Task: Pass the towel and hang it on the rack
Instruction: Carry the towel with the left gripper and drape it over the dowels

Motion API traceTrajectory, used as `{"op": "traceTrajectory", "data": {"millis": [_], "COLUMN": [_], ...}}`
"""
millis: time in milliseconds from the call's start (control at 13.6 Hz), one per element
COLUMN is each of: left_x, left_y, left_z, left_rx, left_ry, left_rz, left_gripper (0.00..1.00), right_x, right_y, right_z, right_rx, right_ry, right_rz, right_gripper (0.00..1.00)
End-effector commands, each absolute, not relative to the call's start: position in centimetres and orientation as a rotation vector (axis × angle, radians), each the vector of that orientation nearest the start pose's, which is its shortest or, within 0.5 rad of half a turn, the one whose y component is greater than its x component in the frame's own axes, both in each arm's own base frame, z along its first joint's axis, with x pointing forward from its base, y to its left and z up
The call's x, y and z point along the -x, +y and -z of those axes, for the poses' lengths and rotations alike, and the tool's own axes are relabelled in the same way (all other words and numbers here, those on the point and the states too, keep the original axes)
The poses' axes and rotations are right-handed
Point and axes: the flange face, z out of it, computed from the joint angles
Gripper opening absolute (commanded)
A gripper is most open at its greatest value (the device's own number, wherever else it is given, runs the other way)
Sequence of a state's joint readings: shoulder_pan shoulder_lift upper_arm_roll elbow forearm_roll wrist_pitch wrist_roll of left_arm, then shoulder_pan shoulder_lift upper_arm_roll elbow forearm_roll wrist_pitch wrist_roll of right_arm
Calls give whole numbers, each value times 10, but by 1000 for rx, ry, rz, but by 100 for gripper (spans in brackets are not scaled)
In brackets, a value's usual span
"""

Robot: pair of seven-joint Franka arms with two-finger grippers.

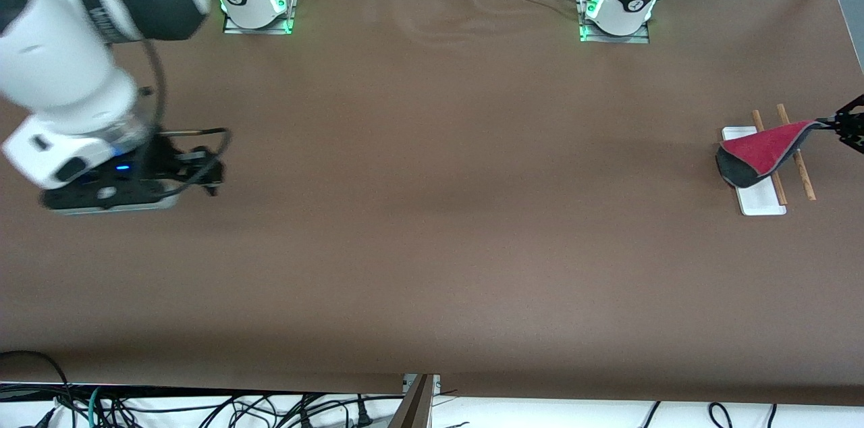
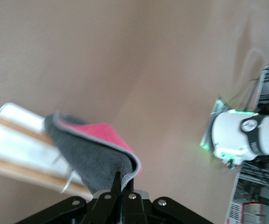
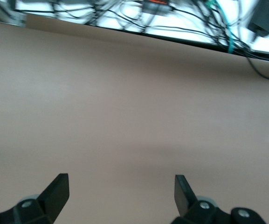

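**Towel reaches the rack, held by one corner**

Draping is your step now, and it looks close to done. The left gripper [image 1: 829, 123] hangs at the left arm's end of the table, pinched tight on one corner of the small soft towel, bright pink on one face and dark grey on the other [image 1: 759, 154]. The cloth sags from that corner down across the small rack with a flat white base and two thin brown wooden rods [image 1: 759, 198].

From the left wrist view, the left gripper [image 2: 121, 190] has its fingers clamped together on the towel [image 2: 94, 151], grey face outward, pink showing along the folded edge. The cloth trails away from the claw over the rack [image 2: 17, 147]; whether it already rests on both rods you cannot tell.

To finish well, carry the held corner low across the rods so cloth falls on each side of them, and let go only once the weight sits evenly. A release too soon would likely let the bunched end slide off toward the white base.

The right gripper [image 1: 214, 179] is moving fast at the right arm's end of the table, spread wide and holding nothing, as its wrist view [image 3: 120, 186] confirms.
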State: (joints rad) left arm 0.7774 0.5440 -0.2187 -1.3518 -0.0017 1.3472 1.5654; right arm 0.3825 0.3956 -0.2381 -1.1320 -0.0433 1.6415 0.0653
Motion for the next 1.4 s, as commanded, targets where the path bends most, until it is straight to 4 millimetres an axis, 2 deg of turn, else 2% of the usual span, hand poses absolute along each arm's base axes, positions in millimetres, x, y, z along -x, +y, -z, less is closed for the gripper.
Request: {"op": "traceTrajectory", "data": {"millis": [0, 74, 221, 368, 442, 662, 736, 883, 957, 1030, 1104, 1325], "left_x": [-543, -537, -530, -525, -521, -518, -516, -517, -517, -518, -518, -519], "left_y": [401, 419, 444, 463, 473, 481, 485, 484, 484, 485, 484, 483], "left_z": [-378, -370, -357, -331, -316, -284, -278, -272, -273, -270, -269, -269], "left_rx": [-2342, -2375, -2433, -2449, -2463, -2463, -2473, -2474, -2479, -2481, -2481, -2480], "left_ry": [-1363, -1353, -1348, -1361, -1344, -1318, -1311, -1299, -1297, -1297, -1294, -1279], "left_rz": [154, 138, 122, 105, 89, 75, 69, 73, 72, 68, 55, 22], "left_gripper": [0, 0, 0, 0, 0, 0, 0, 0, 32, 85, 100, 100], "right_x": [-627, -615, -594, -580, -576, -570, -565, -562, -560, -558, -554, -554], "right_y": [73, 56, 31, 21, 25, 1, -3, -7, -7, 1, 5, 7], "right_z": [-613, -618, -621, -615, -612, -618, -609, -610, -612, -617, -624, -627], "right_rx": [3218, 3201, 3192, 3192, 3196, 3200, 3201, 3203, 3203, 3205, 3205, 3201], "right_ry": [-109, -76, -33, -16, -31, 20, 32, 46, 44, 5, -13, -17], "right_rz": [147, 144, 115, 77, 68, 71, 36, 38, 46, 56, 56, 53], "right_gripper": [100, 100, 100, 100, 100, 100, 100, 100, 100, 100, 100, 100]}}
